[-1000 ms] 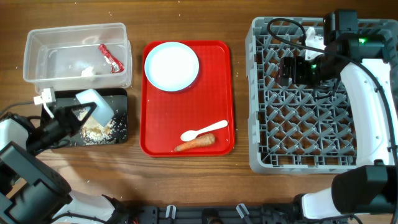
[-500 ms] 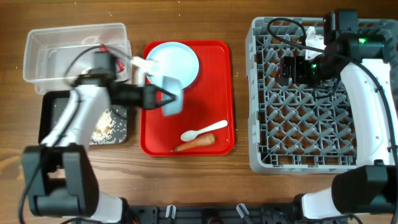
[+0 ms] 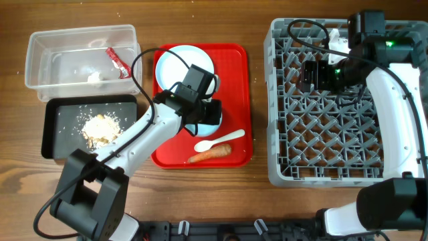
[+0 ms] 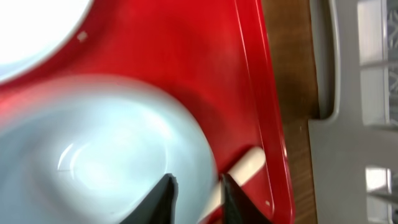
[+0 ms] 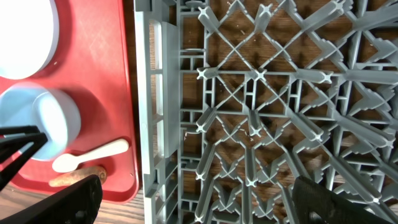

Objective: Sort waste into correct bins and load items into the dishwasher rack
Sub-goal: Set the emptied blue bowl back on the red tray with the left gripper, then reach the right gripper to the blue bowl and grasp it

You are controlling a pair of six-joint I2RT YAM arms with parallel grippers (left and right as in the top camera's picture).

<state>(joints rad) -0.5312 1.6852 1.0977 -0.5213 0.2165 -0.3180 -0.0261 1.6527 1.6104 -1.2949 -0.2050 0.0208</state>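
Note:
A pale blue bowl [image 3: 211, 120] sits on the red tray [image 3: 234, 80], just below the pale blue plate [image 3: 180, 67]. My left gripper [image 4: 198, 196] straddles the bowl's rim [image 4: 186, 155] with its jaws slightly apart, one finger inside and one outside. The white spoon [image 3: 217, 140] and the orange carrot piece [image 3: 208, 154] lie beside the bowl near the tray's front. The clear tub [image 3: 40, 47] holds the red wrapper [image 3: 119, 61]. Beige crumbs [image 3: 100, 127] lie in the black tray [image 3: 57, 134]. My right gripper [image 5: 199, 202] hangs wide open and empty over the grey rack [image 3: 348, 134].
The rack's left wall [image 5: 155, 93] stands close to the red tray's right edge [image 5: 127, 74], with a strip of wood between them. Upright pegs fill the rack. The right arm and its cables cross the rack's far right corner [image 3: 374, 47].
My left arm swung right from the black tray, carrying the bowl, and now has it down on the red tray with the jaws parted. Crumbs stayed in the black tray. The right arm has not moved.

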